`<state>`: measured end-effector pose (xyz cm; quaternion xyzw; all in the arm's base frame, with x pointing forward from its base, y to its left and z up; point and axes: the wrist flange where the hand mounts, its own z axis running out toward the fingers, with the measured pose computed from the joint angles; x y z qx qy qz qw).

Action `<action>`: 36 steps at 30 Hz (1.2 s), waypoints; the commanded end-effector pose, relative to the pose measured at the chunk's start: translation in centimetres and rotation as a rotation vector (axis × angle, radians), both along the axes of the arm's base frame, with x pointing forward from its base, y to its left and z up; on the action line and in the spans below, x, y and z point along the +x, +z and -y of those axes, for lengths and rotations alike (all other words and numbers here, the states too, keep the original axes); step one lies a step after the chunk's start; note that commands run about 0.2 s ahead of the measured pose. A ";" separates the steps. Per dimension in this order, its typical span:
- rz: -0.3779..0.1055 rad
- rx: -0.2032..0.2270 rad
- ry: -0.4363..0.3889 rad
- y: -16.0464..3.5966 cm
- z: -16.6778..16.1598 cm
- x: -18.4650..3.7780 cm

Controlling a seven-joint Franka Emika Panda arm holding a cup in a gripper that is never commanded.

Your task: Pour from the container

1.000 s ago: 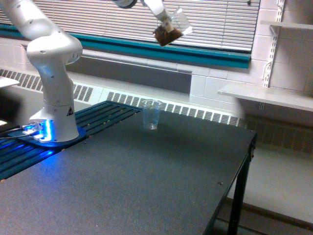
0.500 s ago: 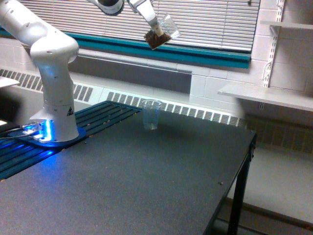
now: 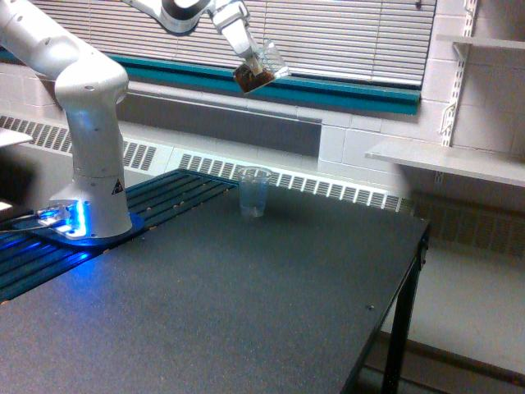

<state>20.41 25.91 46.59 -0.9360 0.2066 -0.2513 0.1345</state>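
Observation:
High at the upper middle of the exterior view, my gripper is shut on the container, a small clear plastic cup. It is tilted, mouth up toward the view's right, and dark brown material sits in its lower end. A taller, faintly bluish clear cup stands upright on the black table, well below the container and almost straight under it. It looks empty.
The arm's white base stands at the table's left on a blue-lit plate. Slatted black grating lies next to it. Window blinds and a teal sill run behind. A white shelf juts out at the right, past the table's edge.
The gripper and the tilted container have moved toward the view's left and slightly down. The standing cup has not moved.

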 end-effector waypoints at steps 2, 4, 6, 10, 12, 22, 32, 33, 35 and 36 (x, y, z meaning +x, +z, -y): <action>-0.075 0.071 -0.166 -2.0 -1.8 -0.6; -0.092 0.091 -0.193 -2.4 -2.2 -0.7; -0.103 0.105 -0.218 -2.8 -2.4 -0.7; -0.118 0.134 -0.279 -3.6 -2.8 -0.6; -0.133 0.150 -0.309 -4.0 -3.1 -0.6; -0.204 0.219 -0.413 -5.3 -4.3 -1.2; -0.296 0.281 -0.505 -6.5 -5.3 -2.4; -0.300 0.285 -0.514 -6.6 -5.3 -2.5; -0.311 0.297 -0.540 -6.8 -5.2 -2.5; -0.320 0.300 -0.547 -7.0 -5.3 -2.6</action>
